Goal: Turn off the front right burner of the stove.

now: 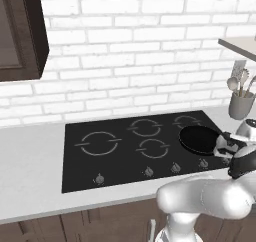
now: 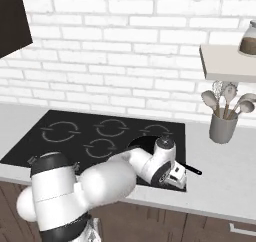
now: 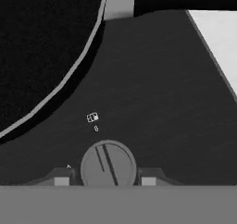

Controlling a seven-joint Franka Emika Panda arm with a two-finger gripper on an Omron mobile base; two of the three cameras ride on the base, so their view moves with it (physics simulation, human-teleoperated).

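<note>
**Presently: gripper set over the rightmost stove knob, front right burner under the pan**

Item 1. Stove (image 1: 107, 168): black glass cooktop let into a pale counter (image 1: 30, 171), grey ring markings, five small metal knobs along its near edge.

Item 2. Front right burner (image 1: 187, 148): right side of the glass, nearest the knob row, mostly covered by a black frying pan (image 1: 200, 138). The pan's handle runs toward the glass's right edge.

Item 3. Gripper (image 3: 105, 181): low over the near right corner of the stove. In the hand view its two fingertips (image 3: 61, 180) stand apart, one on each side of a round slotted knob (image 3: 108, 165), apparently close beside it; whether the pads touch it cannot be told. Nothing is held.

Item 4. Step in hand, as judged: closing on this knob and twisting it to off. To do it well, keep the knob centred between the tips, close evenly, then rotate about the knob's own axis without dragging sideways. A small printed mark (image 3: 92, 118) beyond the knob probably shows which burner it serves; too small to read.

Item 5. Edges and room: pan rim (image 3: 69, 75) lies beyond the knob, well apart. Bare glass around the knob gives turning room. Counter edge is near; a utensil crock (image 2: 222, 126) stands well clear to the right.
</note>
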